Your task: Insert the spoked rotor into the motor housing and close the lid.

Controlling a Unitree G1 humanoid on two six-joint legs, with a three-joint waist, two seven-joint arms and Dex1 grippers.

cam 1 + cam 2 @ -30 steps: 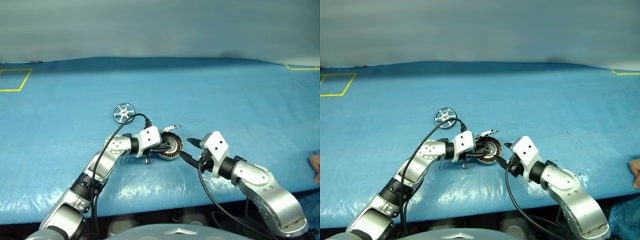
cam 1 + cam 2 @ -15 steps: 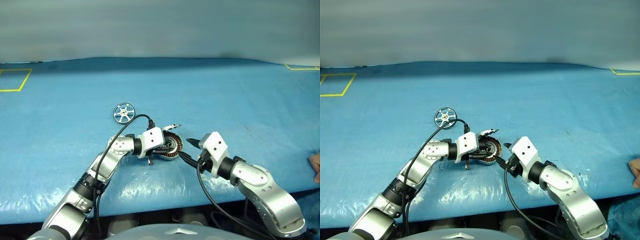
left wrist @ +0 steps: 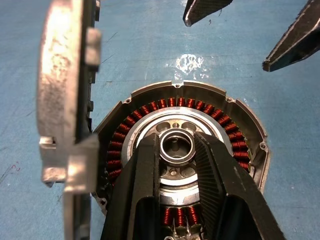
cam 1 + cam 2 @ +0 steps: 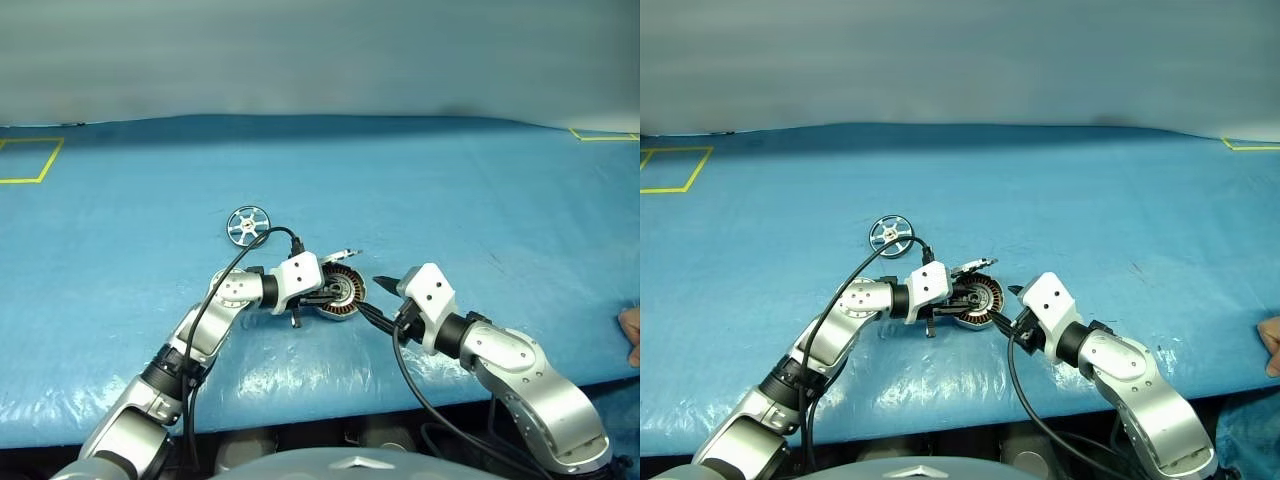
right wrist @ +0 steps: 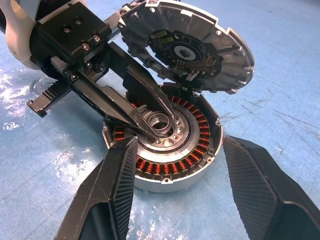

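Note:
The motor housing (image 5: 205,145) lies on the blue sheet with its copper windings (image 3: 220,120) showing. Its ribbed lid (image 5: 200,30) stands raised at the housing's edge, seen edge-on in the left wrist view (image 3: 62,95). My left gripper (image 3: 177,142) reaches in from the left and is shut on the housing's central hub ring (image 5: 159,120). My right gripper (image 4: 372,298) is open just right of the housing, its fingers (image 5: 112,190) on either side of the near rim without touching it. The spoked rotor (image 4: 248,224) lies flat on the sheet, apart, behind and left of the left wrist.
A blue sheet (image 4: 450,200) covers the table, with its front edge (image 4: 300,415) close below the arms. Yellow tape marks sit at the far left (image 4: 30,160) and far right (image 4: 605,135). A person's hand (image 4: 632,335) shows at the right edge.

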